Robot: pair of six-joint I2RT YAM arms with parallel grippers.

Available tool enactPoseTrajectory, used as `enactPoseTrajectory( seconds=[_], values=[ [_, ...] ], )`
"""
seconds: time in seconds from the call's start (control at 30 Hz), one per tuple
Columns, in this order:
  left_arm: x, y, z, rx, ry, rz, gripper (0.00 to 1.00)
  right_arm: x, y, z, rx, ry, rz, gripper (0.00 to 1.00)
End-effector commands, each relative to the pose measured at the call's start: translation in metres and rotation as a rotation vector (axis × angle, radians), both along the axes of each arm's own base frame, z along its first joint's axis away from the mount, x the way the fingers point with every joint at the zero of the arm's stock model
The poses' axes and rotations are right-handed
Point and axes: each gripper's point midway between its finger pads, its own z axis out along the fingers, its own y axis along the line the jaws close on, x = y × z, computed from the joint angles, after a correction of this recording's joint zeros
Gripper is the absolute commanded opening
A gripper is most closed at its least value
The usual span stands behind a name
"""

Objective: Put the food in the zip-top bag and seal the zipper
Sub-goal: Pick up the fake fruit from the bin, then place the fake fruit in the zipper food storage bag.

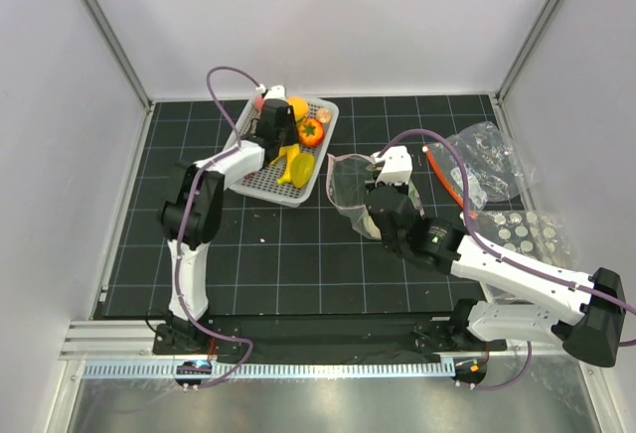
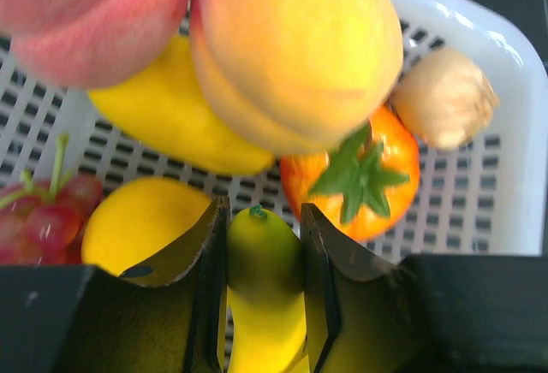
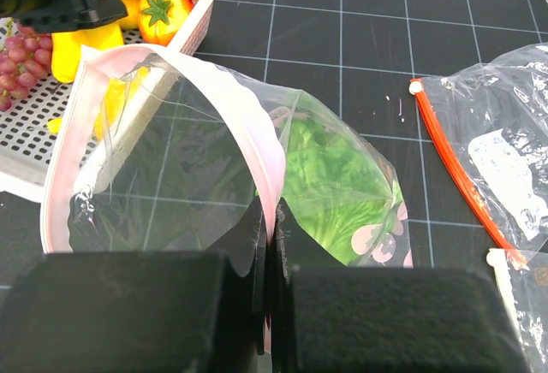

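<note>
My left gripper (image 2: 264, 219) is down in the white basket (image 2: 514, 133), shut on the yellow banana (image 2: 264, 304), with a jaw on each side of its green-tipped end. Around it lie a yellow-orange peach (image 2: 291, 39), a pink peach (image 2: 86, 14), an orange-red fruit (image 2: 377, 185), yellow pieces (image 2: 163, 116) and dark grapes (image 2: 43, 219). My right gripper (image 3: 272, 219) is shut on the pink zipper (image 3: 257, 125) of the clear zip-top bag (image 3: 171, 176) and holds its mouth open beside the basket. The green cabbage (image 3: 334, 185) is inside the bag.
An undotted clear bag with an orange-red strip (image 1: 477, 160) lies at the back right. A flat clear bag with pale dots (image 1: 522, 229) lies in front of it. A beige piece (image 2: 445, 99) sits in the basket corner. Grey walls enclose the black gridded mat.
</note>
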Motion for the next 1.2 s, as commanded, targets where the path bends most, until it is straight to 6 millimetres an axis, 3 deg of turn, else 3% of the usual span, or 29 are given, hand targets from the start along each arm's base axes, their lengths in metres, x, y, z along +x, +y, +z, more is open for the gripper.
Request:
enactPoseTrajectory(
  seconds=[0.0,0.03,0.07,0.13,0.2,0.23,0.27,0.37,0.4,0.63,0.8,0.87,0.9,0.93,0.97,1.0,1.17],
  values=[
    [-0.014,-0.003,0.087,-0.108,-0.148,-0.030,0.11,0.002,0.004,0.017,0.081,-0.040,-0.004,0.01],
    [-0.022,-0.001,0.086,-0.109,-0.121,-0.031,0.11,0.002,0.004,0.017,0.084,-0.040,-0.003,0.01],
    [-0.030,0.001,0.108,-0.125,-0.142,-0.036,0.11,0.002,0.004,0.017,0.083,-0.040,-0.003,0.01],
    [-0.043,0.005,0.112,-0.128,-0.113,-0.037,0.11,0.002,0.004,0.017,0.086,-0.042,-0.003,0.01],
    [-0.054,0.008,0.137,-0.154,-0.147,-0.040,0.12,0.002,0.005,0.017,0.084,-0.040,0.002,0.01],
    [-0.064,0.008,0.134,-0.155,-0.117,-0.052,0.11,0.002,0.006,0.017,0.085,-0.041,0.005,0.01],
    [-0.071,0.009,0.149,-0.171,-0.137,-0.062,0.11,0.002,0.008,0.016,0.086,-0.039,0.014,0.01],
    [-0.087,0.009,0.165,-0.196,-0.141,-0.091,0.10,0.002,0.012,0.016,0.083,-0.037,0.036,0.01],
    [-0.094,0.011,0.181,-0.211,-0.168,-0.096,0.10,0.002,0.013,0.014,0.076,-0.032,0.040,0.01],
    [-0.120,0.019,0.219,-0.247,-0.223,-0.113,0.08,0.004,0.017,0.010,0.059,-0.022,0.046,0.01],
    [-0.149,-0.003,0.260,-0.424,-0.284,-0.236,0.06,0.000,0.033,0.009,0.073,0.006,0.139,0.01],
    [-0.170,-0.012,0.270,-0.526,-0.304,-0.295,0.05,-0.004,0.046,0.006,0.083,0.037,0.209,0.01],
    [-0.177,-0.017,0.292,-0.589,-0.396,-0.344,0.01,-0.006,0.050,0.007,0.093,0.054,0.222,0.01],
    [-0.192,-0.024,0.304,-0.658,-0.426,-0.410,0.00,-0.008,0.053,0.007,0.097,0.065,0.237,0.01],
    [-0.203,-0.028,0.301,-0.697,-0.437,-0.447,0.00,-0.009,0.058,0.005,0.104,0.082,0.258,0.01],
    [-0.212,-0.030,0.321,-0.734,-0.510,-0.492,0.00,-0.010,0.060,0.006,0.113,0.090,0.268,0.01],
    [-0.260,-0.065,0.350,-0.810,-0.556,-0.761,0.01,-0.023,0.074,0.021,0.176,0.103,0.380,0.01]
  ],
)
